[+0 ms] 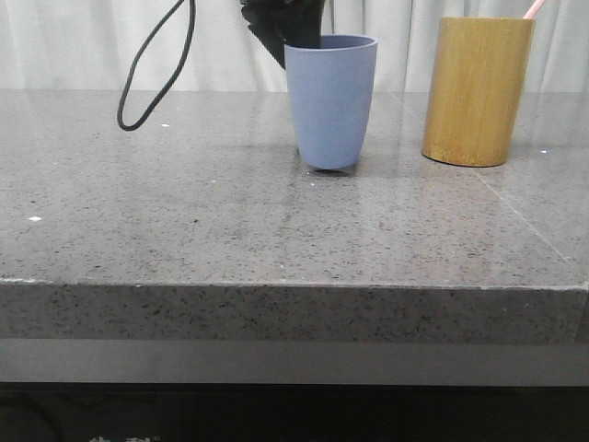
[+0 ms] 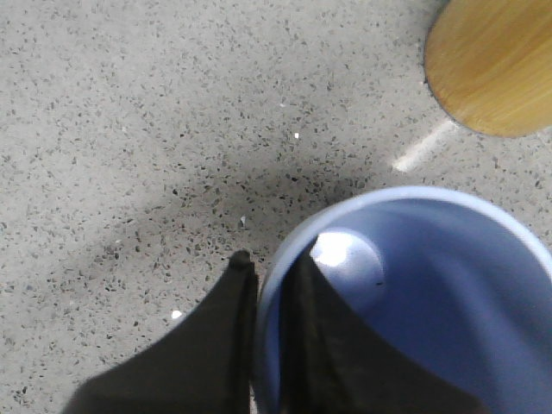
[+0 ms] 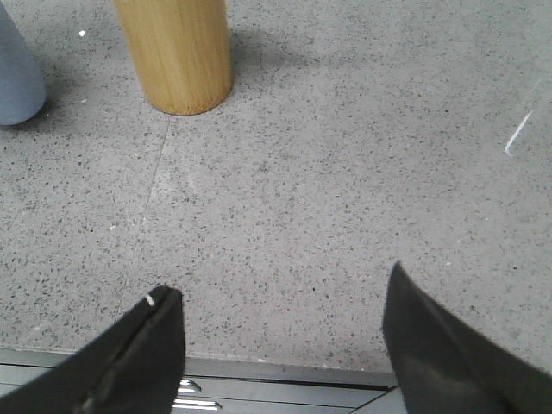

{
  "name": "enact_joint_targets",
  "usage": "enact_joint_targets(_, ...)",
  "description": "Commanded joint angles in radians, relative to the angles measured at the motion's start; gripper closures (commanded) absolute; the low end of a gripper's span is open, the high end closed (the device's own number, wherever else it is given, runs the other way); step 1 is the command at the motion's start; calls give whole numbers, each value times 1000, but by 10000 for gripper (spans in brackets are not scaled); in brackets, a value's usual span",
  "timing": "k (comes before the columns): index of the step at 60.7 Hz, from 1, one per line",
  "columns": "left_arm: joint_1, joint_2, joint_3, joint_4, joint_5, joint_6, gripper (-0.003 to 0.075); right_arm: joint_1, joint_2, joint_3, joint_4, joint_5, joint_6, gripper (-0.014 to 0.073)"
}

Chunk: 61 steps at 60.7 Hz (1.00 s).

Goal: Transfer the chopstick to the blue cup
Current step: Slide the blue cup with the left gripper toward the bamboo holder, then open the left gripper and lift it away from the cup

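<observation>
Chopstick (image 1: 533,8): only a pink tip pokes out of the bamboo holder (image 1: 477,90), leaning right, so transfer not begun. Blue cup (image 1: 330,99) is tipped slightly just left of holder, apart from it, empty inside. Left gripper (image 2: 267,285) pinches the cup rim, one finger inside and one outside, likely steadying it for the drop-in. Right gripper (image 3: 280,319) wide open, holding nothing, over bare surface (image 1: 184,221) near holder. No labels or writing readable.

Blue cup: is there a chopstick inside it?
No. The left wrist view looks into the blue cup and shows only its bare bottom, with one finger inside the rim.
</observation>
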Motion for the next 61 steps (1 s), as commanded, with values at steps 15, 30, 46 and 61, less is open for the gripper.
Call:
enact_joint_targets(15,-6,-61,-37,0,-45,-2,397,2,9,-33,-8,-60,0,84)
enact_joint_targets(30,-6,-63,-89,0,20,-2,407,2,9,-33,-8,-60,0,84)
enact_joint_targets(46,-6,-107,-179,-29,41,-6,407,2,9,-33,-8,-61,0,84)
enact_joint_targets(61,-6,-230,-135,-49,41,-8,407,2,9,-33,-8,-60,0,84)
